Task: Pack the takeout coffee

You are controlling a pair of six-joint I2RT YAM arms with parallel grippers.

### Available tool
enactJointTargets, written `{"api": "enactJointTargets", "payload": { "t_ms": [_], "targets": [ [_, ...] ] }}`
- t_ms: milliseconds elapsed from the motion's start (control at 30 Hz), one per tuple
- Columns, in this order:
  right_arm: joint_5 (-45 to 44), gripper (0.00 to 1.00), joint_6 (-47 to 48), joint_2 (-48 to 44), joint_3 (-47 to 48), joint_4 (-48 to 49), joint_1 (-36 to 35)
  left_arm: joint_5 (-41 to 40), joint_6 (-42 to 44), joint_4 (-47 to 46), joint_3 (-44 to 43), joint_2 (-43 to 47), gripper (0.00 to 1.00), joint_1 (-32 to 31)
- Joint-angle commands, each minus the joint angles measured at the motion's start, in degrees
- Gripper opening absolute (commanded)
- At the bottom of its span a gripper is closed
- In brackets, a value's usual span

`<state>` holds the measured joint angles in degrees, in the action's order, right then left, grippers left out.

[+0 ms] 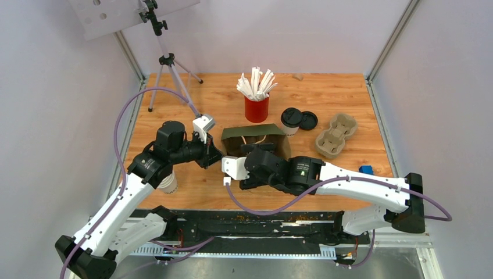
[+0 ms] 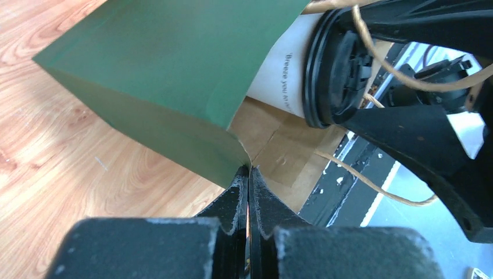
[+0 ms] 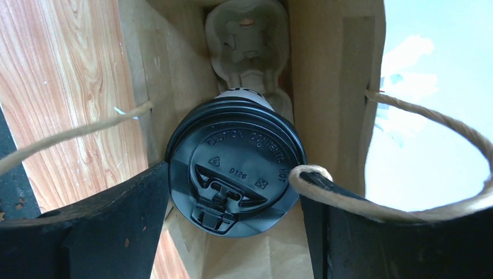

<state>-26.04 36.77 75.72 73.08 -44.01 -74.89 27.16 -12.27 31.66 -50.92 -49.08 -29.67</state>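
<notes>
ok, your right arm reaches low across to the mouth of the green bag (image 2: 163,75). right gripper (image 3: 232,177) is clamped on either side of the takeout coffee (image 3: 235,157), black lid facing the wrist cam. cup sits just inside the bag opening, with a pulp cup tray (image 3: 247,35) deeper in. a twine handle (image 3: 311,169) loops over one finger. your left arm bends in from the bag's left, left gripper (image 2: 249,174) pinched tight on the bag's rim.

The paper bag (image 2: 145,75) is dark green outside, plain brown kraft inside. The takeout coffee (image 3: 235,165) is white with black lettering and a black lid. At upper centre, white sticks (image 1: 256,82) fill a red cup (image 1: 256,109) on the orange wood-grain table (image 1: 349,99).
</notes>
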Motion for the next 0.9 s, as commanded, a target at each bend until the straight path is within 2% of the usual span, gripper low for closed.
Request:
{"api": "enactJointTargets", "payload": {
  "t_ms": [0, 267, 567, 767, 867],
  "targets": [
    [-1.0, 0.67, 3.1, -0.7, -0.5, 4.6, -0.3, 4.1, 0.8, -3.5, -0.1, 1.2, 0.01, -0.4],
    [-0.5, 0.68, 7.4, -2.9, -3.9, 7.1, 0.7, 4.0, 4.2, 0.3, -3.1, 0.4, 0.0, -0.5],
    [4.3, 0.68, 10.4, -4.7, -7.2, 8.9, 6.1, 0.9, 6.5, 2.5, -4.7, 0.3, 0.0, -0.5],
    [6.6, 0.67, 8.6, -3.5, -6.4, 5.1, 5.5, -1.3, 5.5, 2.3, -5.1, -1.2, 0.0, -0.5],
    [6.8, 0.67, 7.7, -3.2, -6.1, 5.4, 4.1, -5.0, 6.6, 3.9, -6.8, -2.0, 0.04, -0.5]
  ]
}}
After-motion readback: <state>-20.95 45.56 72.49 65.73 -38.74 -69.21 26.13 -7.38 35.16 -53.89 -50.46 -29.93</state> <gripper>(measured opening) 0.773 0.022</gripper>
